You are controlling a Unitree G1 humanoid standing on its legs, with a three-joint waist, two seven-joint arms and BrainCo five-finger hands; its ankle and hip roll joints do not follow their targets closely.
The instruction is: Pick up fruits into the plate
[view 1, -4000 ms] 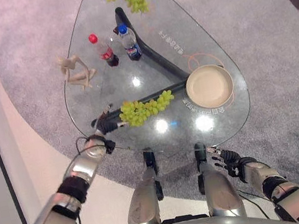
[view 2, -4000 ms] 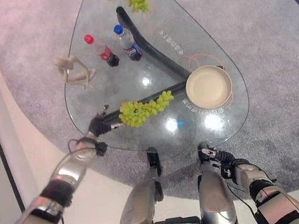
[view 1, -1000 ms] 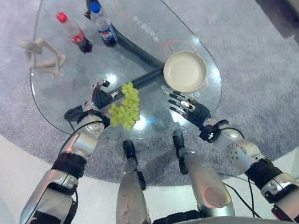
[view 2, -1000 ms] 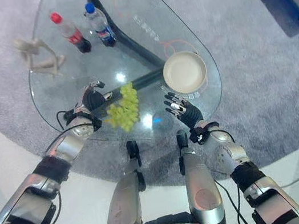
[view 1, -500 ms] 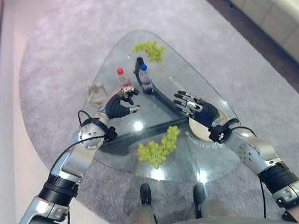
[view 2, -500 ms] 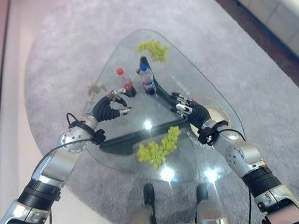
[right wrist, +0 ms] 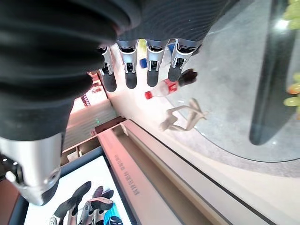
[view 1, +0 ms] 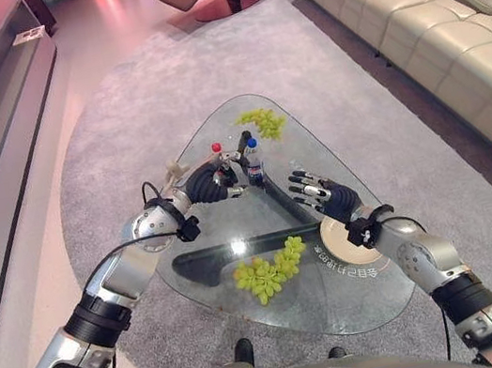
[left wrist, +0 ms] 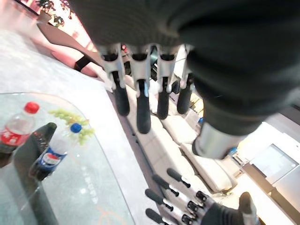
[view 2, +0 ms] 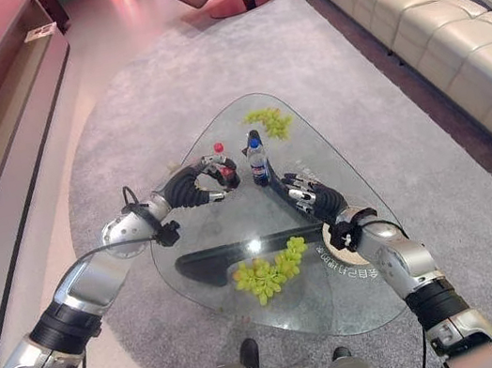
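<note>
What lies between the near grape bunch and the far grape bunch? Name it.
In the left eye view, between the near grape bunch and far grape bunch: the dark table base under the glass and the blue-capped bottle.

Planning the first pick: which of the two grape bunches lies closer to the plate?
The near bunch, lying over the dark table base just left of the plate. The far bunch lies at the table's far tip, beyond the bottles.

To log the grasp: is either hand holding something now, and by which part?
Nothing is held. The left hand and right hand hover empty above the table.
</note>
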